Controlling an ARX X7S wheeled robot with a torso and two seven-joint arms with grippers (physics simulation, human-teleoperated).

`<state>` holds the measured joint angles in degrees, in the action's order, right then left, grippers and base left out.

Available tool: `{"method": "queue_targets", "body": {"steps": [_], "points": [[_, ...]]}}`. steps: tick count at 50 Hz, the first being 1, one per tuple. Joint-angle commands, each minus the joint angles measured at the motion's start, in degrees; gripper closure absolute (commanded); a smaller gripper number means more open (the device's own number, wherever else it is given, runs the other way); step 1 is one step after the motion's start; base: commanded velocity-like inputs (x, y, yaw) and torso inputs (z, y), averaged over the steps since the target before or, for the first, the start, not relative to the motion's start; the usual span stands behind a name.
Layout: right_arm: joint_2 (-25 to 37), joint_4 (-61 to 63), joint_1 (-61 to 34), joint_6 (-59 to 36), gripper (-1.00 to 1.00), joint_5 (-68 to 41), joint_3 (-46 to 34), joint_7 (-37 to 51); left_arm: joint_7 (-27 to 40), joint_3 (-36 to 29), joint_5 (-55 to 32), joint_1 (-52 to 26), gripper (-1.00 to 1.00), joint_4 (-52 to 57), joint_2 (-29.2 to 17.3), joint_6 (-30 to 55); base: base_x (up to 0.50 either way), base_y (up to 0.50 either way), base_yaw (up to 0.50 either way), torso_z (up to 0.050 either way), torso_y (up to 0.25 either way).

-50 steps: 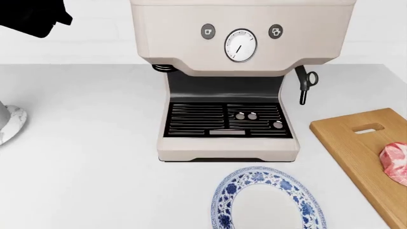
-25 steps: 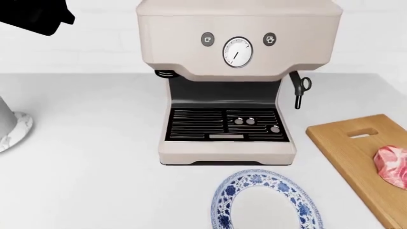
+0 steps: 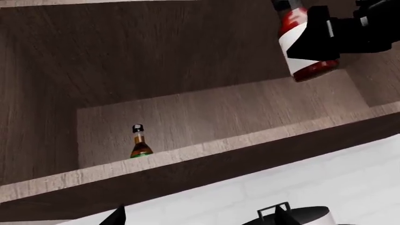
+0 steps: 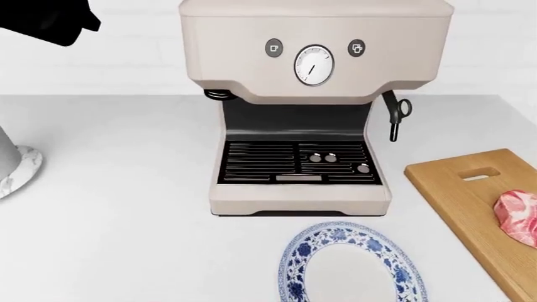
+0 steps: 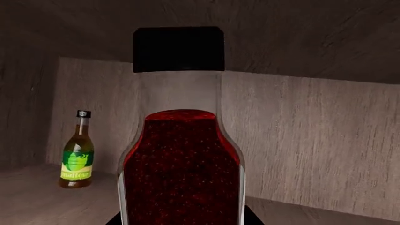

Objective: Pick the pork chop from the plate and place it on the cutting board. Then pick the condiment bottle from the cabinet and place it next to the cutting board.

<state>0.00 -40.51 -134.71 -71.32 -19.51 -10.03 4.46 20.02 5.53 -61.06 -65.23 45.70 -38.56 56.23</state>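
Right gripper (image 3: pixel 325 37) looks clamped on the condiment bottle (image 3: pixel 299 40) up by the cabinet shelf (image 3: pixel 206 150), pork chop (image 4: pixel 517 217) already on the cutting board (image 4: pixel 470 195), plate (image 4: pixel 353 267) bare, so bottle drop-off's left.

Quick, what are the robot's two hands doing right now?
Left gripper: open, holding nothing.
Right gripper: shut on the condiment bottle, held up in the cabinet.
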Motion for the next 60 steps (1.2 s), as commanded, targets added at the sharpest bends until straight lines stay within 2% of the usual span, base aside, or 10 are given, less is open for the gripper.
{"method": "queue_targets", "body": {"steps": [1, 19, 27, 38, 48, 60], "points": [[0.0, 5.6, -0.3, -0.4, 1.0, 0.8, 4.0, -0.6, 0.7, 0.1, -1.2, 0.0, -1.0, -0.2, -0.1, 0.4, 0.0, 0.0, 0.0, 0.0, 0.0], [0.3, 15.9, -0.3, -7.6, 1.0, 9.6, 10.3, -8.6, 0.2, -0.4, -0.6, 1.5, -1.0, -0.2, -0.3, -0.4, 0.0, 0.0, 0.0, 0.0, 0.0], [2.4, 19.9, -0.3, -10.8, 1.0, 4.7, 11.7, -6.6, 0.0, -0.7, -0.2, 1.9, -1.0, -0.4, -0.4, -0.8, 0.0, 0.0, 0.0, 0.0, 0.0], [7.6, 24.8, -0.3, -16.1, 1.0, -10.4, 13.3, 2.3, 0.1, -0.8, -0.3, 1.8, -1.0, -0.4, -0.8, -0.9, 0.0, 0.0, 0.0, 0.0, 0.0], [13.5, 26.6, -0.3, -17.4, 1.0, -31.6, 13.8, 15.3, 0.0, -1.1, 0.0, 1.9, -1.0, -0.6, -1.0, -1.2, 0.0, 0.0, 0.0, 0.0, 0.0], [22.5, 28.5, -0.3, -14.8, 1.0, -61.0, 11.6, 31.7, -0.4, -2.2, 0.1, 2.2, -1.0, -0.4, -0.9, -1.3, 0.0, 0.0, 0.0, 0.0, 0.0]]}}
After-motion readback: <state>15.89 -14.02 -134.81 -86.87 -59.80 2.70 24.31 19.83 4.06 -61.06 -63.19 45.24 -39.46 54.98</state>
